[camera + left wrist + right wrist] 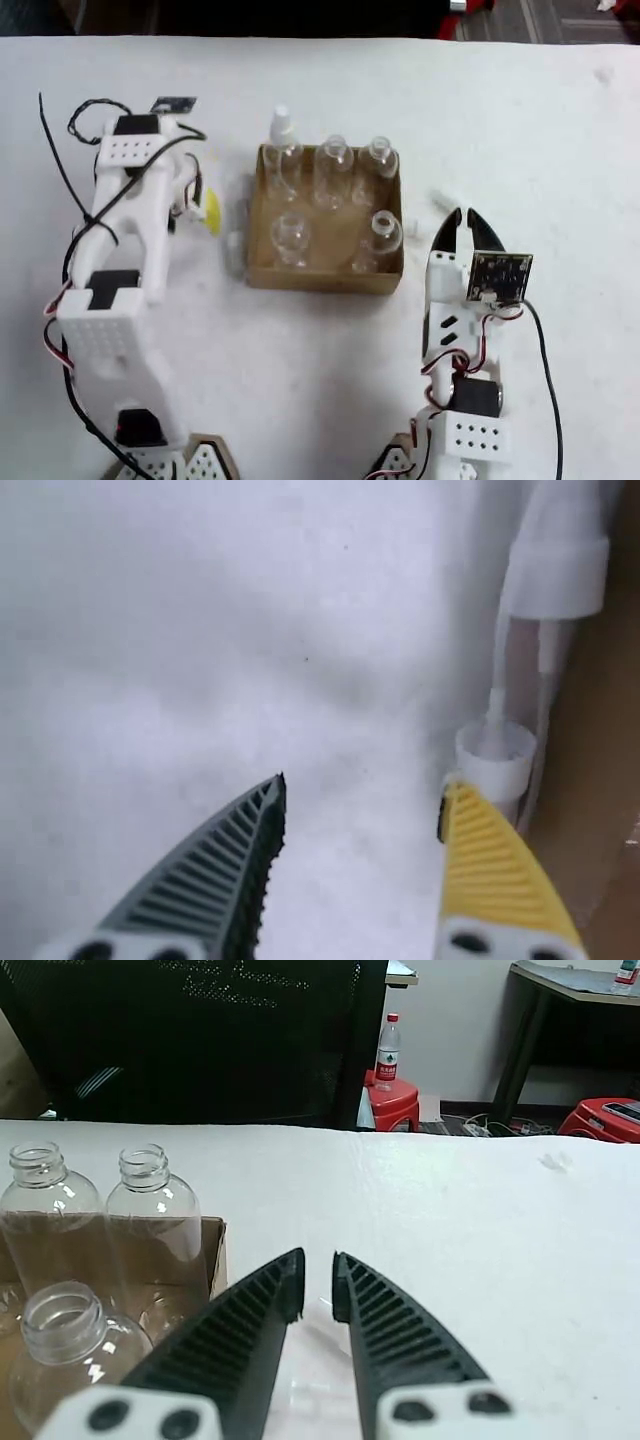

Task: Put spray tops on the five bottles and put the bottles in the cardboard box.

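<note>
Cardboard box [325, 278], clear round bottles [333, 165] | left gripper [365, 780] agape, empty | right gripper [318, 1260] barely parted, empty

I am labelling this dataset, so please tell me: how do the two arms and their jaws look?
Both arms are white plastic with black motors and black and red cables. The left arm has one yellow and one dark grey ribbed jaw. The right arm has two black ribbed jaws and a bare camera board.
</note>
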Robot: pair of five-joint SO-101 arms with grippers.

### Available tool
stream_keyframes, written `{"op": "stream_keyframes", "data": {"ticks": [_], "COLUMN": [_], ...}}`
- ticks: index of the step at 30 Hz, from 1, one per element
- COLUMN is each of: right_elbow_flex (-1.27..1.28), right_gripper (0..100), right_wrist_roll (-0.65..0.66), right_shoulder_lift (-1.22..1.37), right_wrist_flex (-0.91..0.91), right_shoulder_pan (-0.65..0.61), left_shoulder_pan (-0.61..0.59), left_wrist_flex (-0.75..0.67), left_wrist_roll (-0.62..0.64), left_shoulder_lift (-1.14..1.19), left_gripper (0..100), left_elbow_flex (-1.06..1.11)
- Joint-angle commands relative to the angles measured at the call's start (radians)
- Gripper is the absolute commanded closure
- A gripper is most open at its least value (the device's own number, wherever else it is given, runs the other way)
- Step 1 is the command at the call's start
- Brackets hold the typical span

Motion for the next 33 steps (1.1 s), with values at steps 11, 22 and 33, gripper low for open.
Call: {"op": "stream_keyframes", "data": {"ticks": [11,22,33], "right_elbow_flex": [0.011,0.011,0.011], "right_gripper": [96.0,96.0,96.0], "right_wrist_roll": [0.015,0.015,0.015], "right_shoulder_lift": [-0.002,-0.002,-0.002], "right_wrist_flex": [-0.025,-0.025,-0.025], "right_shoulder_pan": [-0.008,-0.008,-0.008], "left_shoulder_pan": [0.14,0.053,-0.148], "left_wrist_flex": [-0.135,-0.121,0.02], "left_wrist_roll": [0.184,0.18,0.178], "left_shoulder_lift": [-0.005,0.007,0.004], "left_gripper": [76,87,88], "left_elbow_flex": [0.075,0.109,0.089]}}
